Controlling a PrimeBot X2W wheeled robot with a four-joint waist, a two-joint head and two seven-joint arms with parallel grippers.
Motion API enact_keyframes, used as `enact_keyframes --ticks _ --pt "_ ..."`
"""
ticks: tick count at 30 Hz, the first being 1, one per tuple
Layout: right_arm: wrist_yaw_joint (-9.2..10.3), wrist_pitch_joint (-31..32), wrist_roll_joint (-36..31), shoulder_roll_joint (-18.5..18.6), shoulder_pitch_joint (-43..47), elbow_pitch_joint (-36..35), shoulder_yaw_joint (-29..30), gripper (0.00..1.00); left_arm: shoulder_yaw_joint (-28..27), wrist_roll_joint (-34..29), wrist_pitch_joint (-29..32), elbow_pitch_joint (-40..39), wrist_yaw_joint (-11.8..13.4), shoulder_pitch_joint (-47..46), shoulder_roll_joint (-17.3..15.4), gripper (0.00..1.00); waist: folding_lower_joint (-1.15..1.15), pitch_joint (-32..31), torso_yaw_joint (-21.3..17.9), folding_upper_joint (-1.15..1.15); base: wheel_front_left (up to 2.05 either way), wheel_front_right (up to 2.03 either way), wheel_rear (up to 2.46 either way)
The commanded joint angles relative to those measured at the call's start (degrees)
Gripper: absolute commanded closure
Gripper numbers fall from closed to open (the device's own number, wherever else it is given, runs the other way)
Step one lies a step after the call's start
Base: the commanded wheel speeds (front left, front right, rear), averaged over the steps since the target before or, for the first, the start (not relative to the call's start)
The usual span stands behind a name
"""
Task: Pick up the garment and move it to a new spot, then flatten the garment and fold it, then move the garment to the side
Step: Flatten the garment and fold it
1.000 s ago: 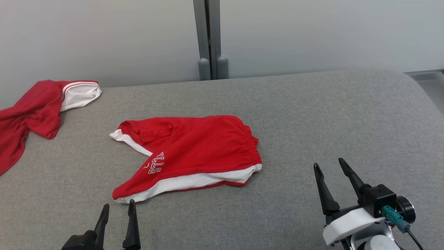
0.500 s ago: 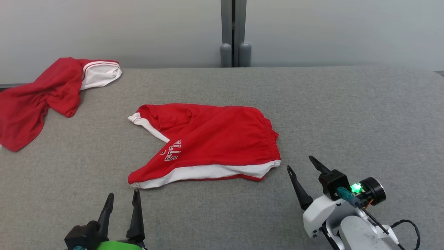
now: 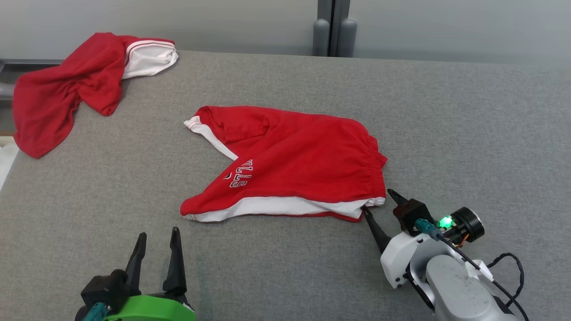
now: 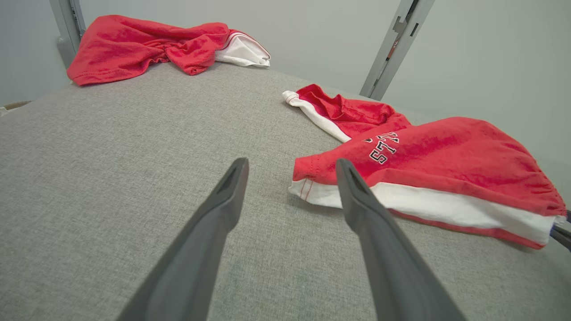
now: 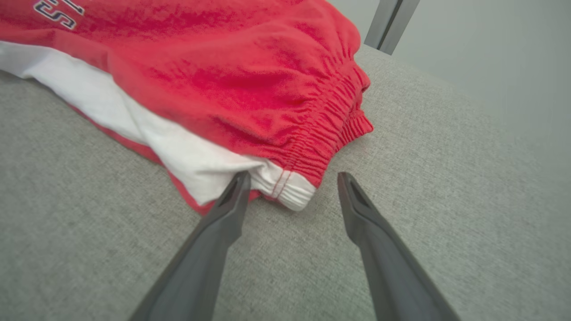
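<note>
With both pairs of jaws spread and empty, the garment (image 3: 294, 156) lies unlifted, its waistband corner (image 5: 292, 196) between the right jaws; every step remains.

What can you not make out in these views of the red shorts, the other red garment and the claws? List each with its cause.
Red shorts: head view, a fold hides the start of their lettering.
Right claw: head view, one fingertip reaches the white hem; touching or under it, unclear.
Other red garment: head view, crumpled; its type unclear.
</note>
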State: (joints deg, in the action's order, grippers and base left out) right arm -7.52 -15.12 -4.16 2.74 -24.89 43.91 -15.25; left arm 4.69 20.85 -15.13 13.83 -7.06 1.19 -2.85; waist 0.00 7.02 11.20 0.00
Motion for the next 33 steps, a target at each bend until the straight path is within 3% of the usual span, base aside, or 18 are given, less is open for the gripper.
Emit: enact_keyframes --ticks 1,7,8,9,10,11,12,14,21,33 --pt "0.06 -0.1 0.4 0.3 -0.8 0.7 -0.6 0.00 0.0 0.1 0.0 0.0 0.3 -1.1 -0.1 0.00 0.00 0.9 0.7 0.00 0.00 0.00 0.00" --pt "0.06 -0.1 2.3 0.3 -2.4 2.8 -3.5 0.00 0.1 0.0 0.0 0.4 0.3 -1.5 -0.1 0.00 0.00 1.6 0.7 0.00 0.00 0.00 0.00" --pt "0.06 -0.1 2.7 0.3 -2.6 2.8 -4.0 0.09 0.2 0.0 0.0 0.7 0.2 -1.6 -0.1 0.00 0.00 1.7 0.6 0.00 0.00 0.00 0.00" --pt "0.06 -0.1 3.2 0.3 -2.7 2.7 -4.4 0.40 0.3 -0.1 0.0 1.0 0.2 -1.7 -0.1 0.00 0.00 1.8 0.6 0.00 0.00 0.00 0.00" --pt "0.06 -0.1 3.5 0.3 -2.8 2.5 -4.9 0.55 0.4 -0.1 0.0 1.4 0.2 -1.9 -0.1 0.00 0.00 1.8 0.5 0.00 0.00 0.00 0.00" --pt "0.06 -0.1 3.9 0.3 -2.8 2.3 -5.2 0.55 0.6 -0.1 0.0 2.1 0.1 -2.0 -0.1 0.00 0.00 1.9 0.4 0.00 0.00 0.00 0.00" --pt "0.06 -0.1 4.3 0.3 -2.8 2.1 -5.7 0.78 1.0 0.1 0.0 3.0 0.1 -2.0 -0.1 0.00 0.00 2.0 0.3 0.00 0.00 0.00 0.00" --pt "0.06 -0.1 5.0 0.6 -2.9 1.5 -6.4 1.00 1.7 0.1 0.0 4.7 -0.1 -2.4 -0.1 0.00 0.00 2.1 0.0 0.00 0.00 0.00 0.00" --pt "0.06 -0.1 7.0 1.5 -3.1 0.1 -8.1 1.00 2.7 -0.6 0.0 12.1 -0.4 -6.5 -0.2 0.00 0.00 2.3 -1.0 0.00 0.00 0.00 0.00" --pt "0.06 -0.1 7.9 2.7 -4.3 -0.6 -9.6 1.00 6.9 4.2 0.0 22.4 -0.5 -15.4 -2.7 0.00 0.00 4.0 -2.6 0.00 0.00 0.00 0.00"
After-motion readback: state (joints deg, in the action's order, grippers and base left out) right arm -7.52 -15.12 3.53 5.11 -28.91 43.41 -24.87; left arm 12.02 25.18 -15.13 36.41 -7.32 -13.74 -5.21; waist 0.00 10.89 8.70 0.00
